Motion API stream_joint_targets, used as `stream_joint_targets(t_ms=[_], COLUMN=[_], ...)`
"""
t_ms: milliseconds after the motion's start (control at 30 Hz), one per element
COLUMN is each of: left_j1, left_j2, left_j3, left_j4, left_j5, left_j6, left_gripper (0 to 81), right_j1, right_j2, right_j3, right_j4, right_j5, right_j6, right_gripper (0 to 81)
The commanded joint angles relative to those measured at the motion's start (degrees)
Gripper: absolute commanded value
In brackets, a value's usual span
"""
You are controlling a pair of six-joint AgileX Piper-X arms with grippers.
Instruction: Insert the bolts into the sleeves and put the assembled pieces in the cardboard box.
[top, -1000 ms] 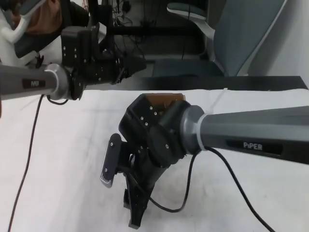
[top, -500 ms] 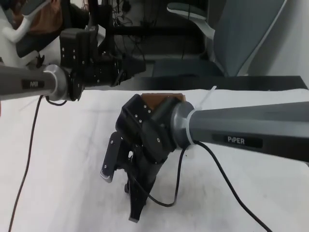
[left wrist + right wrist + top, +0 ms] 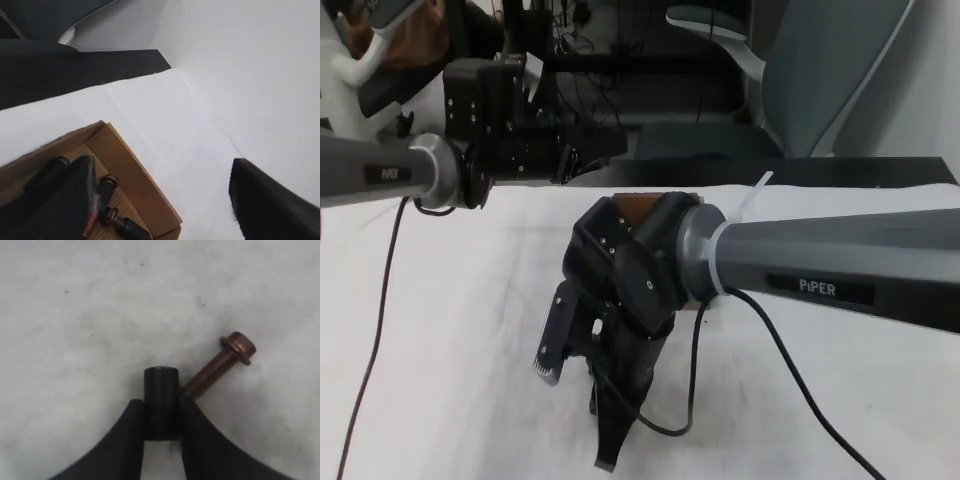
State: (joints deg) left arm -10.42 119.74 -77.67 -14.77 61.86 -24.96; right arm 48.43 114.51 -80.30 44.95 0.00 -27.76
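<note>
Right gripper (image 3: 161,412) is pinching the black sleeve (image 3: 161,387) low on the white cloth (image 3: 75,315), and the bolt (image 3: 216,371) lies with its tip up against it. I'd lift straight up, keep the grip low so the bore end stays free, and not drag the bolt along. Left gripper (image 3: 164,164) hangs spread and empty by the cardboard box (image 3: 137,182); its wrist view gives me the finished pieces (image 3: 120,226) inside, while the high view has the box mostly behind the right arm's wrist.
</note>
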Motion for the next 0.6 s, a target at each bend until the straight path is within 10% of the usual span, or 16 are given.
stream_joint_targets(t_ms=[0, 200, 567], left_j1=[0.0, -1.3, -10.6], left_j2=[-2.0, -6.8, -17.2], left_j3=[-0.1, 1.1, 1.7], left_j4=[1.6, 19.9, 64.8], left_j5=[3.5, 0.5, -37.4], left_j6=[-0.5, 10.6, 19.7], left_gripper=[70.0, 70.0, 61.5], right_j1=[-1.3, -7.3, -23.6], right_j2=[-2.9, -8.5, -21.4], right_j3=[0.1, 0.2, 15.1], right_j4=[0.1, -0.2, -10.8], right_j5=[1.0, 7.2, 2.8], right_j6=[4.3, 12.7, 21.6], right_gripper=[0.6, 0.6, 0.6])
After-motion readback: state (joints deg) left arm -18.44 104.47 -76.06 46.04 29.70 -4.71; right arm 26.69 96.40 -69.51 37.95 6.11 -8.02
